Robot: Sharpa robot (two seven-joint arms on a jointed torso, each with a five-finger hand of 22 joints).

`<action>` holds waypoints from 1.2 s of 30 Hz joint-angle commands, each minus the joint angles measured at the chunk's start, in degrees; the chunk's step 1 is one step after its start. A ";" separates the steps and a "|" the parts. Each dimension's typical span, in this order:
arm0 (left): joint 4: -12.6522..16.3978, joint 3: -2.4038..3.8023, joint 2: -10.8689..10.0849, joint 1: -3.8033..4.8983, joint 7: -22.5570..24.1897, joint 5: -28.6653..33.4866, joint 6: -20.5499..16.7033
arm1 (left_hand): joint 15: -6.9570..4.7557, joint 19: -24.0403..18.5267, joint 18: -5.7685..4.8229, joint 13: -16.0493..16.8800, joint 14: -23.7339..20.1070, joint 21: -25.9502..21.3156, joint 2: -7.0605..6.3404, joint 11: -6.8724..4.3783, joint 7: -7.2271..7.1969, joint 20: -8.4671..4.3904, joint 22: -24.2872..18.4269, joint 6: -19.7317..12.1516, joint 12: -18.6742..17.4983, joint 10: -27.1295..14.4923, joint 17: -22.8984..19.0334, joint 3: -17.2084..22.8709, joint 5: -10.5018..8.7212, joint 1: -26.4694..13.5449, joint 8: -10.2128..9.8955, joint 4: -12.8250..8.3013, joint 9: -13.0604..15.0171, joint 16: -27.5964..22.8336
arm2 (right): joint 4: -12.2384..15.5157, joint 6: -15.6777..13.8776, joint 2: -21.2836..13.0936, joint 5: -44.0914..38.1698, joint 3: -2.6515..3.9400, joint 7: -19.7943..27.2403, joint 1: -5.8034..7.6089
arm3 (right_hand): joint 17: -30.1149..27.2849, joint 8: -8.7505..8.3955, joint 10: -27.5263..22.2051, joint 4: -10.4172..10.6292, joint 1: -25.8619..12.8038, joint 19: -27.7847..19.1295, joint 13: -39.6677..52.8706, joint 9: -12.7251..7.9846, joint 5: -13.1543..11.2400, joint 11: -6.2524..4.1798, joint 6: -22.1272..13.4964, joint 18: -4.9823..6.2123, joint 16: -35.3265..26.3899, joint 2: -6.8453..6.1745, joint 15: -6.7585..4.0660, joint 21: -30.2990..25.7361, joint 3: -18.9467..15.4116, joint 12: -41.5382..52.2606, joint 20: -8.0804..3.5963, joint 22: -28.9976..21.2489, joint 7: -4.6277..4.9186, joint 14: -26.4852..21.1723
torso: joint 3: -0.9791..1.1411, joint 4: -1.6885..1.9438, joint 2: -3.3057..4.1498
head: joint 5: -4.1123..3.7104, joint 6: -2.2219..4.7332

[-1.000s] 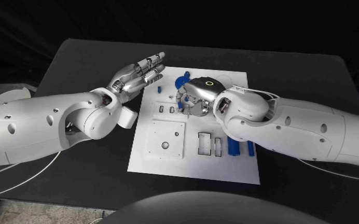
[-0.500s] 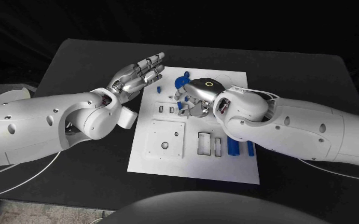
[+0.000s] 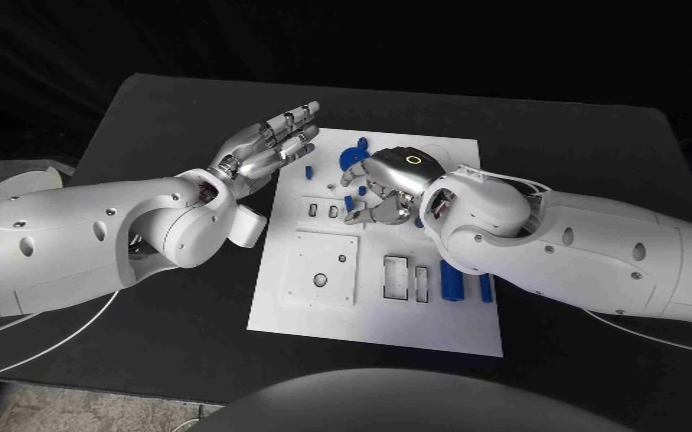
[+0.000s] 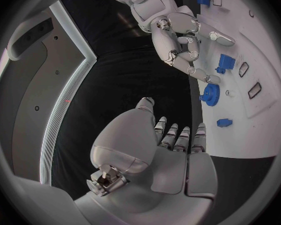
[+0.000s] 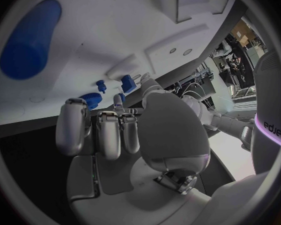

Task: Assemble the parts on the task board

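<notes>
A black tabletop (image 3: 159,122) carries a white task board (image 3: 378,322) at its middle. To the board's left, the left hand (image 3: 268,146) hovers just off the board's far left corner, palm sideways, fingers spread and holding nothing. On the far part of the board lie small blue parts: a round gear (image 3: 351,159) and a smaller piece (image 3: 304,170) near the left edge. Over the board's middle, the right hand (image 3: 382,192) hangs with fingers curled downward near the gear; whether it pinches a part cannot be told. Toward the board's right edge lie long blue pegs (image 3: 453,282) beside rectangular slots (image 3: 394,277). The step seems to be picking or seating a part near the gear. To do it well, the right hand should lower slowly, keep the part upright, and the left hand stay clear.
</notes>
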 commanded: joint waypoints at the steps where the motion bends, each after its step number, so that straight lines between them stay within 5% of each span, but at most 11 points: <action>1: 0.29 0.01 -0.08 -0.01 1.23 -1.12 0.42 | 0.22 -0.08 0.58 0.07 0.02 0.19 -0.06 0.36 0.10 0.46 0.07 0.24 0.13 -0.08 0.06 0.40 0.24 0.69 0.27 -0.06 0.09 0.12 | 1.61 -5.79 -1.18 -0.11 0.31 1.30 0.29 | 9.83 -0.27 5.92 0.50 0.29 -0.05 15.10 -0.11 -0.17 0.23 0.38 0.43 -0.34 -0.14 0.23 -0.42 -0.92 0.22 0.21 9.84 0.03 5.10 | 0.03 0.02 -0.03 | 0.23 0.01; 6: 0.65 0.02 -0.54 -0.01 1.95 -4.03 -1.27 | 0.46 0.00 0.56 0.10 0.04 0.25 -0.29 0.66 0.06 0.67 0.09 0.22 0.31 0.01 0.07 0.52 0.10 0.95 0.31 -0.34 0.09 0.13 | 6.53 -12.06 -5.50 0.51 1.02 2.46 2.38 | 9.96 -0.02 5.92 0.88 0.31 0.09 15.10 -0.17 -0.18 0.31 1.12 0.35 -0.23 0.04 0.30 -0.06 -1.56 0.22 0.23 9.95 0.18 5.13 | 0.06 -0.02 -0.02 | 0.35 0.01; 9: 1.05 0.03 -0.83 -0.01 2.73 -5.53 -3.47 | 1.16 0.37 0.57 0.16 0.24 0.50 -0.66 1.36 0.17 1.32 0.19 0.50 0.77 0.27 0.11 -0.38 -2.40 -0.60 0.54 1.04 0.11 0.18 | 8.96 -14.47 -8.49 2.13 1.17 3.25 4.55 | 10.00 0.24 5.92 0.99 0.05 0.15 15.10 -0.18 -0.17 0.34 1.84 0.32 -0.19 0.31 0.33 0.08 -1.95 0.22 0.25 10.00 0.21 5.14 | 0.01 0.04 -0.11 | 0.54 0.07; 18: 3.48 0.19 -2.97 1.22 3.40 -12.04 -13.30 | 3.17 6.93 0.21 1.10 7.37 4.92 -2.10 4.74 2.10 2.07 1.69 4.63 7.50 5.64 1.54 -7.51 -21.14 -10.23 2.25 1.41 0.51 1.87 | 13.42 -14.51 -16.79 8.71 1.24 3.95 10.67 | 9.97 0.85 5.92 1.12 -3.68 0.09 15.10 -0.38 -0.18 0.66 4.03 0.32 -0.18 2.03 0.59 -0.01 -3.08 0.22 0.46 9.99 0.59 5.14 | 0.48 -0.15 -0.85 | 1.07 0.45; 21: 4.38 0.31 -3.48 2.45 2.03 -14.43 -16.52 | 3.60 11.96 -0.05 1.85 13.75 7.90 -2.68 6.31 2.57 2.10 2.68 5.22 12.49 9.68 2.79 -7.22 -17.98 -7.66 2.36 0.72 0.55 3.50 | 13.52 -13.85 -18.17 9.13 1.20 3.79 11.49 | 9.63 0.89 5.92 1.00 -4.06 -0.12 15.10 -0.45 -0.18 0.70 4.33 0.43 -0.44 2.86 0.63 -0.58 -2.89 0.22 0.50 9.84 0.62 5.06 | 0.71 -0.20 -1.21 | 1.13 0.38; 24: 5.09 0.28 -3.80 5.04 -1.66 -18.64 -19.10 | 3.48 24.12 0.13 2.84 27.06 14.95 -3.67 7.86 2.90 1.97 4.97 4.68 19.75 14.91 5.97 -7.10 -15.61 -4.58 1.95 1.09 0.48 6.63 | 12.95 -12.96 -19.04 8.93 1.07 3.53 11.97 | 8.92 0.99 5.92 0.84 -3.54 -0.45 15.10 -0.52 -0.16 0.72 4.80 0.58 -1.00 3.58 0.66 -1.39 -2.53 0.22 0.57 9.62 0.61 4.89 | 0.99 -0.34 -1.55 | 1.61 0.58; 27: 6.11 0.26 -4.35 8.02 -10.29 -24.97 -18.65 | 3.27 29.16 0.49 4.17 36.08 17.18 -4.56 8.83 3.55 1.72 5.46 5.23 24.90 19.87 9.04 -7.02 -13.92 -2.05 1.89 0.98 0.55 8.85 | 12.46 -12.40 -19.66 8.82 0.88 3.78 12.20 | 8.56 1.08 5.92 0.77 -3.09 -0.60 15.10 -0.57 -0.15 0.75 5.21 0.64 -1.28 4.10 0.69 -1.70 -2.31 0.22 0.61 9.54 0.64 4.80 | 1.30 -0.46 -1.88 | 2.00 0.96; 29: 6.62 0.26 -4.68 9.88 -16.28 -28.14 -16.54 | 3.53 31.35 0.35 5.07 40.32 18.26 -4.92 9.66 4.24 1.74 5.74 5.01 27.32 23.35 10.40 -7.67 -15.72 -2.74 1.67 1.16 0.51 10.58 | 12.41 -12.56 -20.09 8.79 0.80 4.01 12.26 | 8.43 1.08 5.92 0.73 -2.82 -0.75 15.10 -0.62 -0.14 0.75 5.34 0.71 -1.39 4.37 0.70 -2.08 -2.20 0.22 0.63 9.44 0.62 4.77 | 1.48 -0.62 -1.97 | 1.89 1.19; 32: 7.23 0.21 -4.88 13.79 -28.53 -32.55 -10.78 | 1.96 39.06 0.63 7.54 49.97 22.81 -5.08 8.79 7.09 0.55 7.55 13.14 32.91 32.90 13.24 -9.10 -20.09 -5.05 4.39 1.25 1.69 17.97 | 12.22 -13.05 -20.83 8.74 0.63 4.26 12.33 | 8.43 1.09 5.92 0.62 -2.25 -0.82 15.10 -0.71 -0.04 0.73 5.56 0.74 -1.39 4.88 0.71 -2.24 -1.97 0.22 0.67 9.41 0.59 4.77 | 1.74 -0.78 -2.28 | 1.59 1.22; 33: 7.34 0.20 -4.83 14.63 -32.00 -34.05 -8.85 | 1.21 41.97 0.69 8.37 51.98 24.20 -5.14 8.06 8.17 -0.16 8.14 20.46 34.49 35.27 14.24 -9.53 -21.12 -5.82 7.02 1.28 2.84 20.48 | 12.09 -13.00 -20.93 8.73 0.56 4.24 12.34 | 8.43 1.09 5.92 0.62 -2.23 -0.82 15.10 -0.71 -0.04 0.73 5.57 0.74 -1.39 4.90 0.71 -2.24 -1.96 0.22 0.67 9.40 0.59 4.77 | 1.85 -0.87 -2.43 | 1.56 1.19; 36: 7.30 0.17 -4.13 16.41 -40.82 -39.73 -3.44 | -1.90 50.77 0.68 12.23 57.36 28.81 -4.99 4.99 8.92 -3.24 10.26 27.16 40.80 42.70 18.78 -10.52 -22.63 -7.62 10.10 0.99 4.14 29.18 | 11.69 -12.37 -21.03 8.71 0.37 3.98 12.36 | 8.37 1.09 5.92 0.61 -2.11 -0.85 15.10 -0.73 -0.02 0.74 5.63 0.75 -1.45 5.03 0.71 -2.31 -1.92 0.22 0.68 9.39 0.60 4.76 | 2.18 -1.07 -2.81 | 1.62 0.97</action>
